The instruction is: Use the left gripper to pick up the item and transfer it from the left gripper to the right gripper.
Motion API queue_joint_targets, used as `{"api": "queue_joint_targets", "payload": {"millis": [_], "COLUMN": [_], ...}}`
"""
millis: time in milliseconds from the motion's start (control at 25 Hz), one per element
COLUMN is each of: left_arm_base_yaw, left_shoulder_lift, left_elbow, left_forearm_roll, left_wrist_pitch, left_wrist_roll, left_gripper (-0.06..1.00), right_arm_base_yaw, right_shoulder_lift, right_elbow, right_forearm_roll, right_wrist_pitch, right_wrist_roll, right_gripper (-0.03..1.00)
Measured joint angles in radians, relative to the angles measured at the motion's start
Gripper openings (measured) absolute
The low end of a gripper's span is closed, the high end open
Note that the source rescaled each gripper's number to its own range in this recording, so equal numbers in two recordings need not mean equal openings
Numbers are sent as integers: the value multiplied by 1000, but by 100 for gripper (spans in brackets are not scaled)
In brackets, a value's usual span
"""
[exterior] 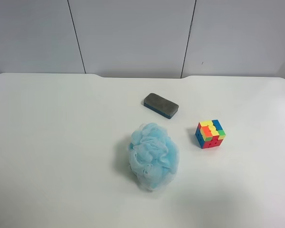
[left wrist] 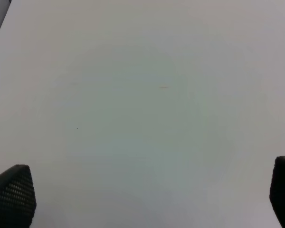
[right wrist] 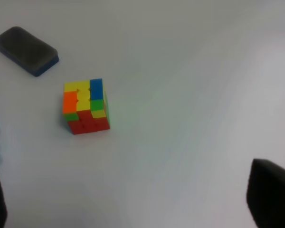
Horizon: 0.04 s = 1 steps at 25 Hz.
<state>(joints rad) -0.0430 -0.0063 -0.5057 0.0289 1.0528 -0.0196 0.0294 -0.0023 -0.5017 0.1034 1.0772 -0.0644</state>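
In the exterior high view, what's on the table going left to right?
Blue mesh puff → grey eraser block → puzzle cube. The puff and the eraser overlap a lot in their left-to-right span; the cube stands clearly apart at the right.

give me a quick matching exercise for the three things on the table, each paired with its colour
Things:
1. puzzle cube
2. mesh puff
3. eraser block

Colours:
A. pale blue
B. dark grey top with a blue base
C. many colours: red, yellow, orange, green, blue

Pairs: 1-C, 2-A, 3-B
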Motion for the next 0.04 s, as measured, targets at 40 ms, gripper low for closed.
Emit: {"api": "queue_joint_targets", "payload": {"millis": [40], "left_arm_base_yaw": [0], "left_shoulder_lift": [0], "left_elbow": [0], "left_forearm_roll": [0], "left_wrist_pitch": [0], "left_wrist_roll": [0], "left_gripper": [100], "right_arm_base_yaw": [0], "right_shoulder_lift": [0], "right_elbow": [0], "right_forearm_roll": [0], "right_wrist_pitch": [0], "right_wrist_roll": [0], "right_gripper": [100]}}
